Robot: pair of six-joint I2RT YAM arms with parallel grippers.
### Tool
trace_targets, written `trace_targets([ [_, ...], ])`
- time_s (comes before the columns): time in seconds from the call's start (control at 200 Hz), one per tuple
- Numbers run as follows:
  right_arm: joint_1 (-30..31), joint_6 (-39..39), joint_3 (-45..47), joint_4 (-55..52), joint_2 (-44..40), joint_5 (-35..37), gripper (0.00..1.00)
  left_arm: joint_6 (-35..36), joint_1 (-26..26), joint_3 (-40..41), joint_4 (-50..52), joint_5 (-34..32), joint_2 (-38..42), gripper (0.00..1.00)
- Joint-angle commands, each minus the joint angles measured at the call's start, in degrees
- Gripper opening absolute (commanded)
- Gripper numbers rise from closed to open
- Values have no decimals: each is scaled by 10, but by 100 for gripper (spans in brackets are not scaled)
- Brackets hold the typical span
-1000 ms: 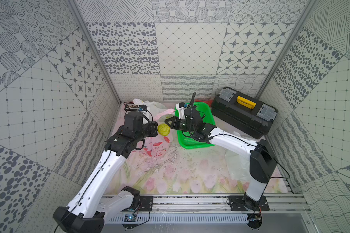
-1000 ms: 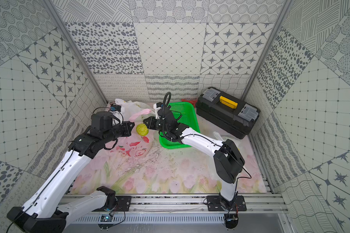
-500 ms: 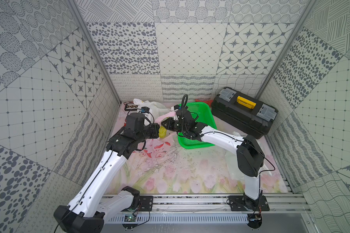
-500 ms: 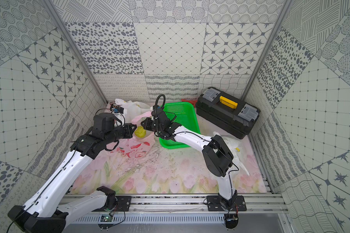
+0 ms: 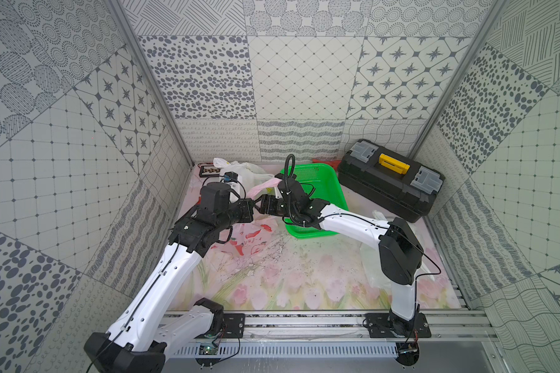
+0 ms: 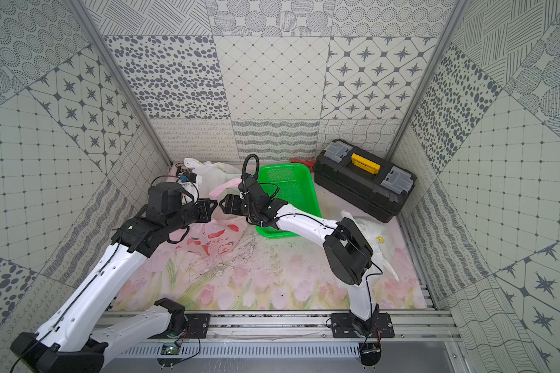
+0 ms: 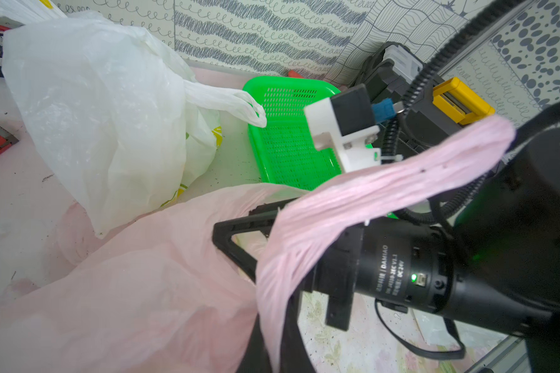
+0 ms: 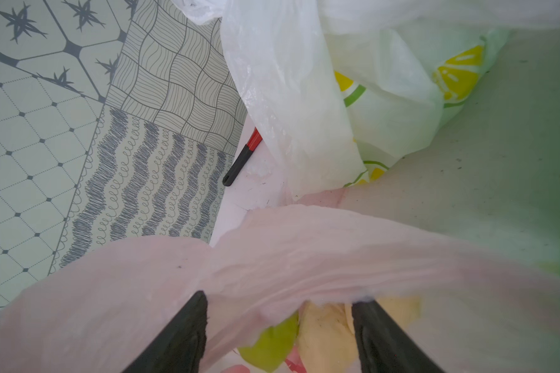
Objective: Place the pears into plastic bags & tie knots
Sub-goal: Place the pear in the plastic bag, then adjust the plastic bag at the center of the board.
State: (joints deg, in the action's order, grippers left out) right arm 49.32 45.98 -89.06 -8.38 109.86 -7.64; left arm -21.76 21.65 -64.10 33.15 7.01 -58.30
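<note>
Plastic bags point(image 5: 240, 171) crowd the table's point(image 5: 288, 277) far left; its near middle lies open. We see the black toolbox point(image 5: 392, 181) in the far right corner, the green basket point(image 5: 317, 184) near it. Our left end effector point(image 5: 252, 206) is clamped on the pink bag point(image 5: 249, 235); our right end effector point(image 8: 280, 298), jaws apart, sits in its mouth over the pears point(image 8: 272, 345) inside.

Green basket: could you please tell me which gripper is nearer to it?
Right. The right gripper is open beside the green basket, over the pink bag; the left gripper, shut on that bag, faces it from farther off.
</note>
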Motion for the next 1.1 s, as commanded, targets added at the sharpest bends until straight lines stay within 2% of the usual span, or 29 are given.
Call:
trace_targets([
  [0.0,-25,-39,38,-32,-102,29,73,0,3,5,-32,-21,3,0],
  [0.155,-54,-14,141,-94,-218,142,72,-1,2,7,-35,-18,4,0],
  [0.245,-69,17,181,-131,-250,184,72,0,2,8,-36,-16,5,0],
  [0.385,-80,64,207,-132,-252,180,73,-2,2,7,-38,-11,3,0],
  [0.61,-96,105,182,-68,-163,113,70,-6,3,10,-35,-6,10,0],
  [0.695,-96,112,170,-52,-136,99,59,-7,3,11,-33,-6,15,0],
  [0.785,-88,105,171,-37,-140,101,32,-7,3,11,-23,-9,23,0],
  [0.88,-60,36,167,-44,-182,134,11,-2,3,7,-7,-19,40,0],
  [0.966,-30,-46,161,-52,-231,133,4,2,3,-1,14,-24,56,0],
  [1.096,-3,-125,124,-94,-304,46,0,2,5,-19,55,-26,80,0],
])
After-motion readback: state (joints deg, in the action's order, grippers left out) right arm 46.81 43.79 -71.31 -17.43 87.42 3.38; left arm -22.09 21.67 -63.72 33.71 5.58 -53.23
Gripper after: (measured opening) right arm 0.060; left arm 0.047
